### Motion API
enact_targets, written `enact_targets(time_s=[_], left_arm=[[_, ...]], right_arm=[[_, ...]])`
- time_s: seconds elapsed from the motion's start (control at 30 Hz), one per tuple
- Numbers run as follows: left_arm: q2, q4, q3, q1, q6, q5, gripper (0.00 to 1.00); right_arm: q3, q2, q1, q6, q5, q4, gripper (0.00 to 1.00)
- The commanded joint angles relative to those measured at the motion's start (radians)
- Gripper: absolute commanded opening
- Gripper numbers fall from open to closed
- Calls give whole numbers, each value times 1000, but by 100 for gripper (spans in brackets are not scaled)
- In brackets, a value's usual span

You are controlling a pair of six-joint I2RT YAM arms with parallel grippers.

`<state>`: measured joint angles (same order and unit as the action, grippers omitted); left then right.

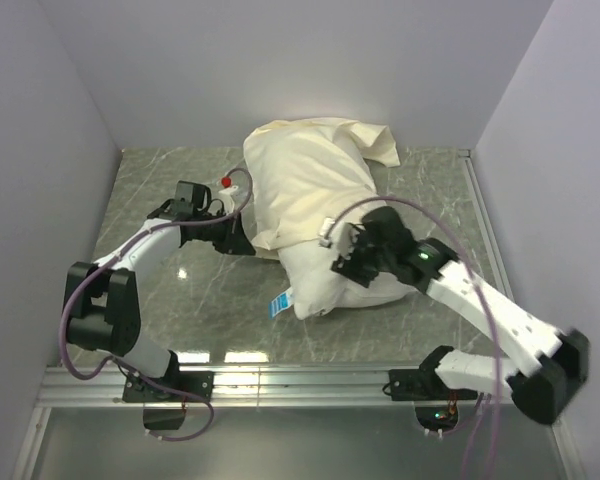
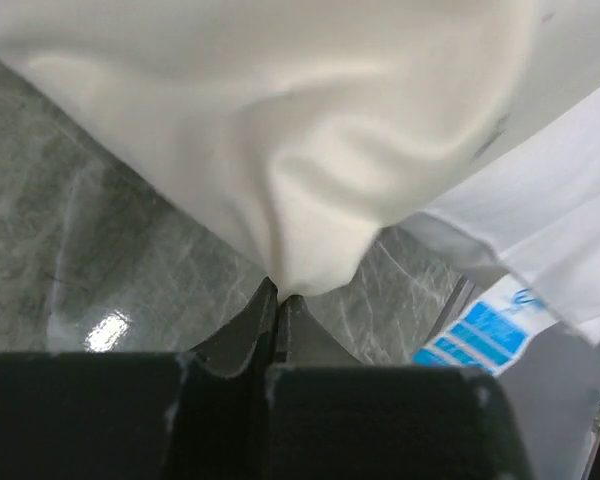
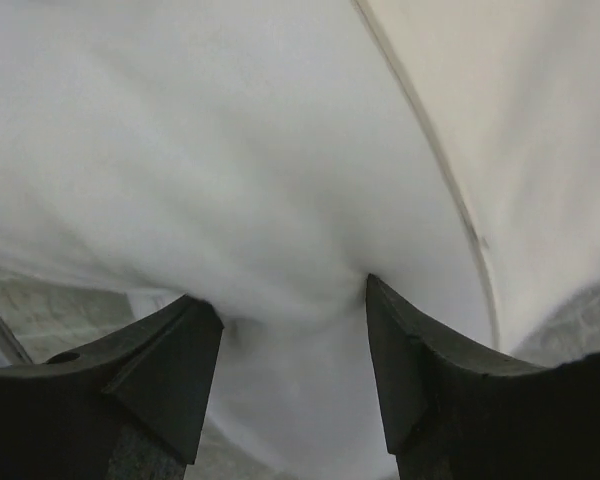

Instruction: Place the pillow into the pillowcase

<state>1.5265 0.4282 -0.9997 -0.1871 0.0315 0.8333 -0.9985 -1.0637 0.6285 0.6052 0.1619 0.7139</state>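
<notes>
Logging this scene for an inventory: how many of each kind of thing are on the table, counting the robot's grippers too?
pillow: 1
pillowcase: 1
grippers: 2, the left gripper and the right gripper
total: 4

On the grey tabletop [image 1: 180,290], the cream pillowcase [image 1: 300,175] covers the far part of the white pillow [image 1: 330,288], whose near end sticks out, showing a blue tag [image 1: 280,303]. The left gripper [image 1: 242,240] is at the pillowcase's left edge, and the right gripper [image 1: 338,262] is against the pillow.
</notes>
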Motion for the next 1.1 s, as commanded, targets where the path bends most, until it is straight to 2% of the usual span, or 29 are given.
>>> enact_targets(time_s=[0.0,0.03,0.1,0.17,0.27,0.3,0.37,0.43,0.53,0.57,0.63,0.7,0.8,0.9,1.03,1.07], left_arm=[[-9,49,-74,-32,-5,15,0],[-15,73,-77,-58,1,16,0],[-32,96,-73,-89,13,21,0],[-46,115,-47,-127,16,53,0],[-60,130,-28,-158,-11,139,0],[-71,120,-22,-157,-69,150,0],[-80,83,-13,-147,-100,141,0],[-83,49,-10,-102,-151,150,0],[-54,23,-28,-55,-165,159,0],[-45,26,-48,-51,-159,156,0],[-16,23,-72,-31,-159,164,0],[12,29,-91,-26,-151,156,0],[37,35,-116,-14,-134,155,0],[58,53,-134,8,-116,155,0],[63,96,-125,41,-76,145,0],[64,98,-125,47,-65,139,0]], right_arm=[[-43,-203,80,-68,-160,-195,65],[-87,-299,111,-105,-207,-268,65],[-155,-382,120,-159,-291,-335,63],[-283,-488,140,-228,-372,-396,56],[-458,-622,183,-298,-479,-397,52],[-532,-651,186,-315,-484,-377,52],[-572,-631,188,-369,-441,-326,56],[-565,-540,203,-377,-423,-304,61],[-482,-385,215,-335,-322,-311,79],[-461,-351,217,-317,-259,-304,88],[-446,-297,223,-274,-193,-233,93],[-474,-292,221,-228,-86,-158,94],[-482,-292,223,-144,46,40,97],[-439,-234,206,-134,74,73,97],[-318,-118,6,-102,76,21,95],[-264,-90,-159,-82,94,9,92]])
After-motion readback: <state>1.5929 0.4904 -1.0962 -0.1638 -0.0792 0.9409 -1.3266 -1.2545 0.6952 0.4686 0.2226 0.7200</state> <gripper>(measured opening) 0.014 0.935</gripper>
